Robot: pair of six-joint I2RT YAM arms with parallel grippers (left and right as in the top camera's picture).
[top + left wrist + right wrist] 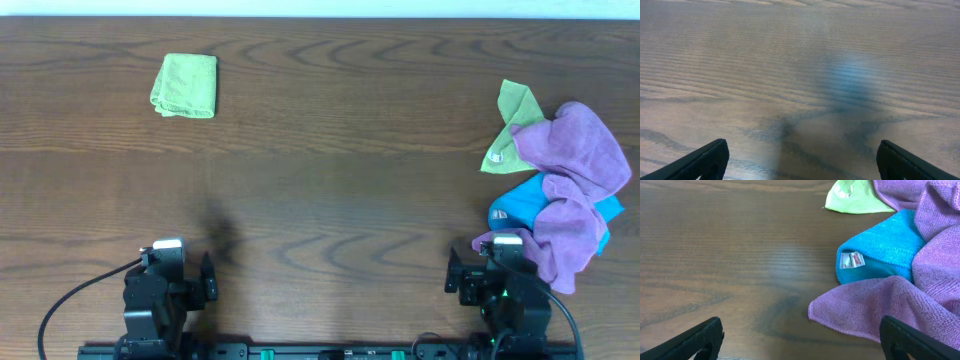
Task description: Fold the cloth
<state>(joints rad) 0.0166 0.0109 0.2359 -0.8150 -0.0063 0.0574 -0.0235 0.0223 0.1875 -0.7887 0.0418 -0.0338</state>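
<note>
Both arms sit at the near edge of the table [330,180], left claw [801,152] and right claw [801,330] spread open and empty, since I judge the cloth [185,85], lying folded at the far left, needs nothing more.

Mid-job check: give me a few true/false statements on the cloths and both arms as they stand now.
1. The green cloth lies folded, far left on the table. True.
2. The left fingers hold it. False: they are open, empty, over bare wood.
3. A blue cloth lies partly under purple cloths. True.
4. The right fingers clamp a purple cloth. False: they are open, clamping nothing.
</note>
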